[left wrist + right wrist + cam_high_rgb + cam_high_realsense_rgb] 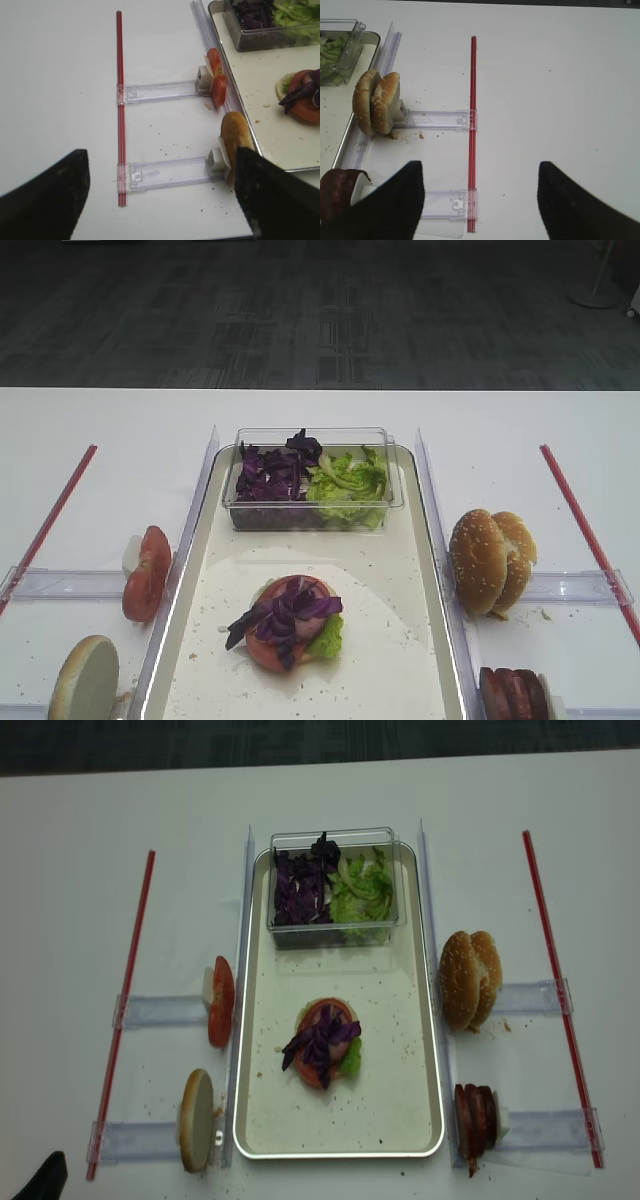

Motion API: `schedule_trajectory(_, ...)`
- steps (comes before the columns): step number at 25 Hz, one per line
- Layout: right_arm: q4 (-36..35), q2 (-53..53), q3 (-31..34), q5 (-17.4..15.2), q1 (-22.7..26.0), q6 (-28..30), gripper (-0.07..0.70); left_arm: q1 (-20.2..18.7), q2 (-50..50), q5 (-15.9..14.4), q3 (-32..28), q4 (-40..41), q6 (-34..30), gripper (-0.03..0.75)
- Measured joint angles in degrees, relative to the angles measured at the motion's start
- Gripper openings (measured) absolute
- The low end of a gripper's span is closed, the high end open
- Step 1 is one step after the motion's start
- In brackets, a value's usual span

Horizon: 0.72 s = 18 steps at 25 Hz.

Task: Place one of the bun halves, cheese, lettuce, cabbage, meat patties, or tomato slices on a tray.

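The tray (432, 540) holds a stack (290, 622) of lettuce, a tomato slice and purple cabbage on top. Left of the tray stand tomato slices (147, 573) and one bun half (85, 678) on edge. On the right stand two bun halves (490, 560) and the meat patties (512, 695). No cheese is in view. My left gripper (161, 155) hangs open over the table, its right finger close to the bun half (235, 137). My right gripper (480, 165) is open and holds nothing, with the meat patties (337, 192) beside its left finger.
A clear plastic box (312, 480) with cabbage and lettuce sits at the tray's far end. Clear plastic holders (165, 172) and red strips (120, 100) lie on the white table on both sides. Crumbs dot the table.
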<state>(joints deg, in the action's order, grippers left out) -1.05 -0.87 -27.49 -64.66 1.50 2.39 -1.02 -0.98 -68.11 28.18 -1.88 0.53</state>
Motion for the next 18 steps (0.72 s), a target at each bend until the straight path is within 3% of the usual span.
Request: schedule_trajectory(18,0.00,0.00,0.00,0.00,0.00,0.00,0.507,0.00,0.00,0.00,0.00,0.00,0.00,0.545)
